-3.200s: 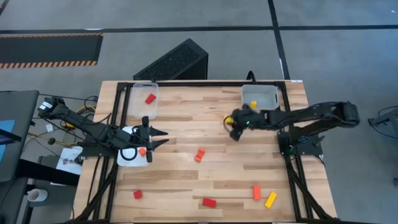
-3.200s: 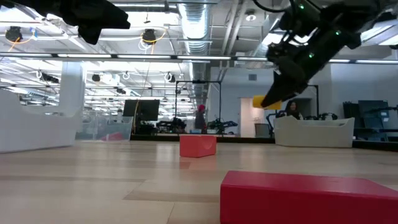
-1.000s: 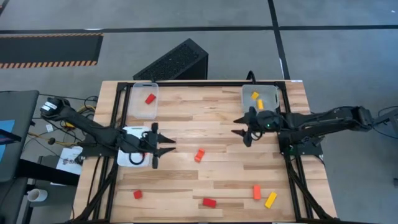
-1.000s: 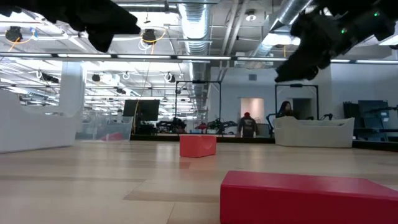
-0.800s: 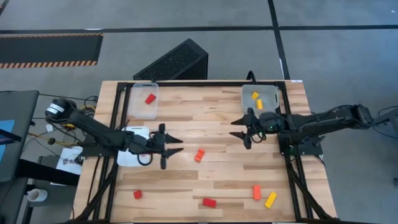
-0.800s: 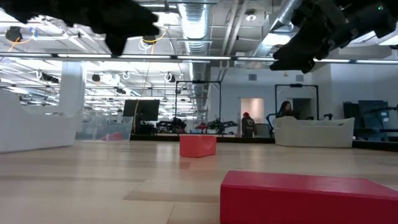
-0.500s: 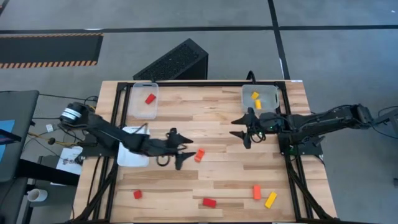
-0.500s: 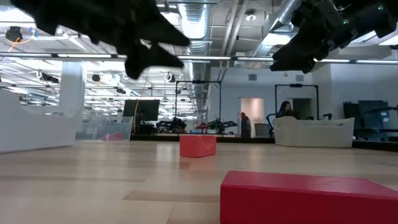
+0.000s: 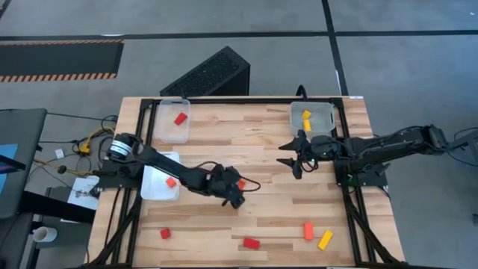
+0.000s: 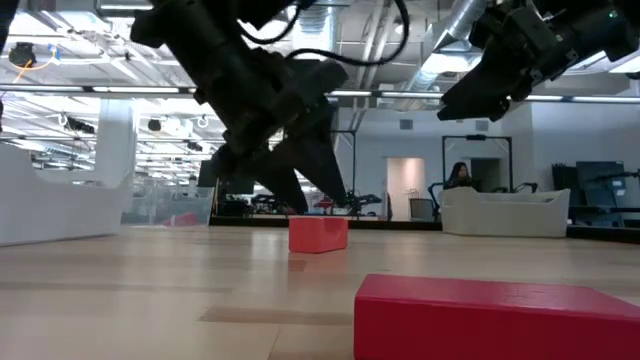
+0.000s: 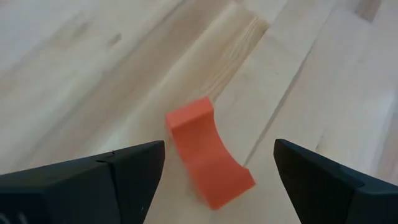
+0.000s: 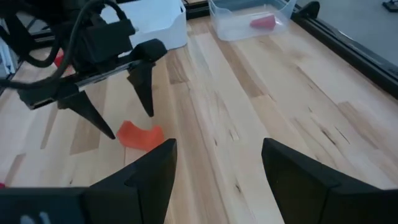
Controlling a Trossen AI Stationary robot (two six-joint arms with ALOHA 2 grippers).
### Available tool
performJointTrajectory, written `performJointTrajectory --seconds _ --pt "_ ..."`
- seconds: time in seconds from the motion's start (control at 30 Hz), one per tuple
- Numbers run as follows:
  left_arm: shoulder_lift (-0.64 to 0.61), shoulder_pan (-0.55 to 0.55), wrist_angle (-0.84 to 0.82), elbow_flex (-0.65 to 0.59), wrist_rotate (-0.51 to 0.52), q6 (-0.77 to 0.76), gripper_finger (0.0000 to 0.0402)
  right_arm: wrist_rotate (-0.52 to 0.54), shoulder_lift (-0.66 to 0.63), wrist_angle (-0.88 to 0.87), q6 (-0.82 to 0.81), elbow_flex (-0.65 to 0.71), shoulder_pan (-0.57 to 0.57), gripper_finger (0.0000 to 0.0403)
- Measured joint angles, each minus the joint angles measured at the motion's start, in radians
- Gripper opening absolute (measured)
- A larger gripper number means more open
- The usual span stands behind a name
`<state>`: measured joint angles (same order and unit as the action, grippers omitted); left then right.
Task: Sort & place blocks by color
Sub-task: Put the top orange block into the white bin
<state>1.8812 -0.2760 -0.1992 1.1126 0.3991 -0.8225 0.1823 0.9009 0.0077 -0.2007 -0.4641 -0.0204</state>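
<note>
An orange block (image 11: 208,162) with one hollowed side lies on the wood at mid-table (image 9: 240,184). My left gripper (image 11: 219,149) is open and points down over it, one finger on either side and neither touching (image 12: 124,115). My right gripper (image 9: 291,154) hovers open near the far right tray, with nothing between its fingers (image 12: 217,162). A red block (image 9: 180,118) lies in the far left tray (image 9: 166,131). Two yellow blocks (image 9: 306,119) lie in the far right tray (image 9: 323,113). An orange block (image 9: 170,181) lies in the white tray (image 9: 155,187) on the left.
Loose on the near part of the table lie two red blocks (image 9: 165,233) (image 9: 251,243), an orange one (image 9: 308,231) and a yellow one (image 9: 325,240). A black case (image 9: 209,75) stands on the floor beyond the far edge. Black frame rails run along both table sides.
My left gripper has travelled from over the white tray toward the table's right, tipped its fingers downward and come down over the orange block at mid-table. The block has stayed where it was.
</note>
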Motion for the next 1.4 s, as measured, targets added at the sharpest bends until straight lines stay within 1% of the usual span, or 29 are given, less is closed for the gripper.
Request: performJointTrajectory --seconds 0.07,0.2,0.33,0.5,0.57,0.63,0.7,0.77,0.87,0.9,0.93,1.03,1.1,1.2,1.27,1.33,1.4 --pt "0.019 0.000 -0.028 0.021 -0.017 -0.044 0.0289 0.000 0.000 -0.007 0.000 0.000 0.000 0.0260" --pt "0.050 0.000 -0.021 0.024 -0.048 -0.104 0.0288 0.000 0.000 -0.006 0.003 0.000 0.000 0.0260" --pt "0.070 0.004 -0.023 0.024 -0.048 -0.143 0.0288 0.000 0.000 -0.004 0.008 0.000 0.000 0.0260" --pt "0.082 0.007 -0.032 0.025 -0.032 -0.152 0.0287 0.000 0.000 -0.003 0.008 0.000 0.000 0.0260" --pt "0.087 0.007 -0.051 0.026 -0.019 -0.152 0.0280 0.000 0.000 -0.002 0.008 0.000 0.000 0.0260" --pt "0.094 0.006 -0.070 0.028 0.001 -0.151 0.0260 0.000 0.000 0.000 0.008 0.000 0.000 0.0260" --pt "0.095 0.006 -0.098 0.028 0.007 -0.149 0.0228 0.000 0.000 0.000 0.008 0.000 0.000 0.0260" --pt "0.095 0.007 -0.125 0.028 0.012 -0.133 0.0188 0.000 0.000 0.000 0.008 0.000 0.000 0.0260" --pt "0.088 0.006 -0.150 0.027 0.019 -0.102 0.0114 0.000 0.000 0.000 0.008 0.000 0.000 0.0260" --pt "0.083 0.007 -0.155 0.026 0.013 -0.086 0.0097 0.000 0.000 0.000 0.008 0.000 0.000 0.0260" --pt "0.076 0.008 -0.157 0.025 0.008 -0.063 0.0097 0.000 0.000 0.000 0.008 0.000 0.000 0.0260" --pt "0.035 0.007 -0.218 0.018 0.004 -0.017 0.0097 0.000 0.000 0.000 0.008 0.000 0.000 0.0260" --pt "-0.024 0.007 -0.277 0.017 0.013 0.002 0.0097 0.000 0.000 0.000 0.008 0.000 0.000 0.0260" --pt "-0.139 -0.009 -0.401 0.020 0.105 -0.003 0.0097 0.000 0.000 0.000 0.008 0.000 0.000 0.0260" --pt "-0.209 -0.027 -0.488 0.020 0.142 -0.009 0.0097 0.000 0.000 0.000 0.008 0.000 0.000 0.0260" --pt "-0.284 -0.051 -0.588 0.020 0.165 -0.036 0.0097 0.000 0.000 0.000 0.009 0.000 0.000 0.0260" --pt "-0.357 -0.086 -0.721 0.009 0.192 -0.119 0.0097 0.000 0.000 0.000 0.009 0.000 0.000 0.0260"
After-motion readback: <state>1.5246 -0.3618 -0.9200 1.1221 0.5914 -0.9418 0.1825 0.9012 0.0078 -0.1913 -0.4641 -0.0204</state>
